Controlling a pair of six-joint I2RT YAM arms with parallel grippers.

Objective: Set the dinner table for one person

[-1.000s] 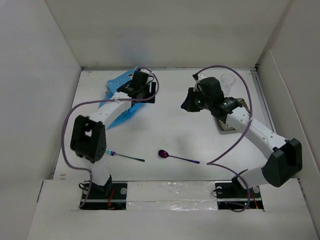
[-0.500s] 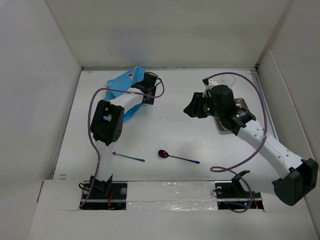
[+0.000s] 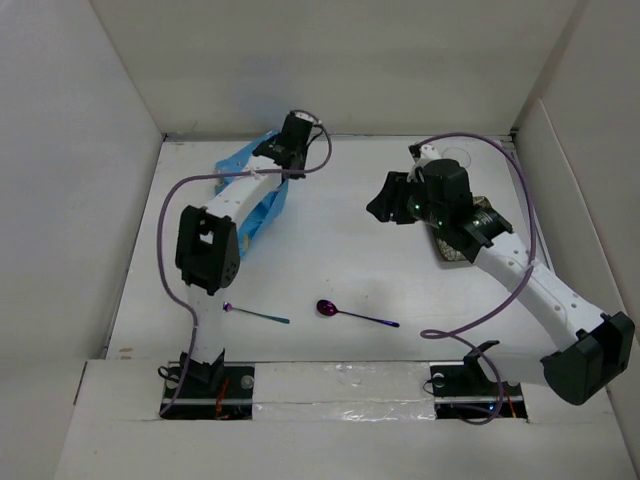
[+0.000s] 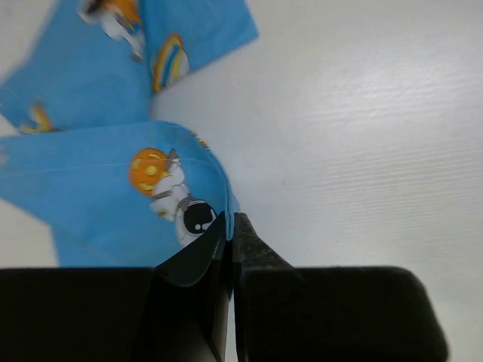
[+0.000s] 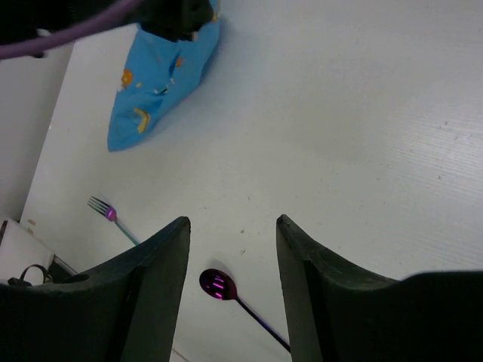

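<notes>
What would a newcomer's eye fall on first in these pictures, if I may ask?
The bright blue cartoon-print cloth at the far left of the white dinner table stands out most, crumpled and pinched at one fold by the left claw. Next come the shiny purple spoon and the fork lying near the front edge, with the right claw hanging open above the middle.

On the one dinner table were one blue cartoon-print cloth mat, one purple spoon, one fork, one clear glass, one speckled dish, two robot arms, left arm, right arm, two purple cables.
</notes>
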